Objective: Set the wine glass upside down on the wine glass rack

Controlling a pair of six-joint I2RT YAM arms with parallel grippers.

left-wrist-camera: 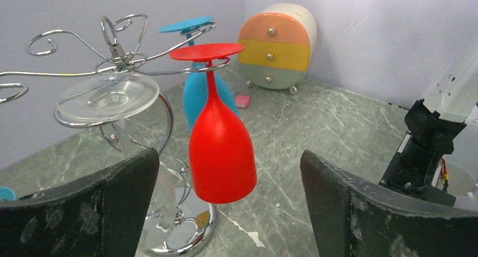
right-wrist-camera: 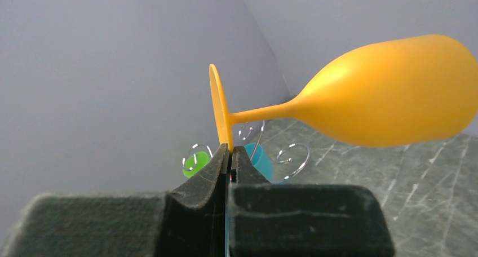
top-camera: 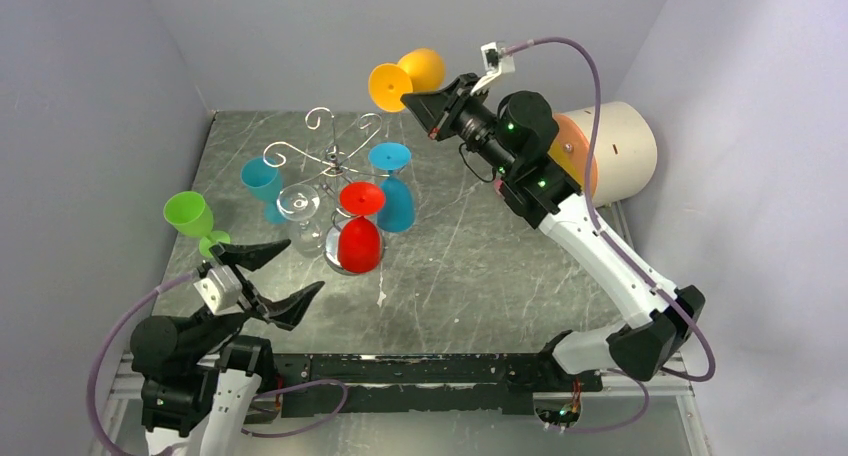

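Scrolls of silver wire spread from the post of the wine glass rack [top-camera: 335,161], which stands left of the middle of the bench [top-camera: 480,256] in the top view. A red glass [top-camera: 358,241], a blue glass [top-camera: 396,204] and a clear glass [top-camera: 300,208] hang from it bowl down, and a teal glass [top-camera: 262,179] shows at its left. The right fingers [top-camera: 430,104] pinch the foot of the yellow wine glass [top-camera: 408,74], holding it on its side in the air behind and to the right of the rack, apart from the wire arms. The left fingers [top-camera: 258,253] are spread wide and hold nothing, with a green glass [top-camera: 188,214] upright just beside them. A cream drawer chest [top-camera: 615,141] stands at the far right.

From the left wrist, the left fingers [left-wrist-camera: 101,212] frame the scene far apart. Beyond them the red glass [left-wrist-camera: 221,150] hangs by its foot from a wire arm, the clear glass [left-wrist-camera: 107,99] to its left and the blue glass [left-wrist-camera: 197,96] behind. The chest [left-wrist-camera: 279,45] shows orange, yellow and green drawers, with a small pink thing [left-wrist-camera: 242,101] before it.

From the right wrist, the right fingers [right-wrist-camera: 197,189] press together on the rim of the foot of the yellow wine glass [right-wrist-camera: 389,99]. Its stem runs roughly level, with the bowl out to the right. Below it, the green glass [right-wrist-camera: 194,161], the teal glass [right-wrist-camera: 260,162] and several scrolls of the rack [right-wrist-camera: 293,155] show small.
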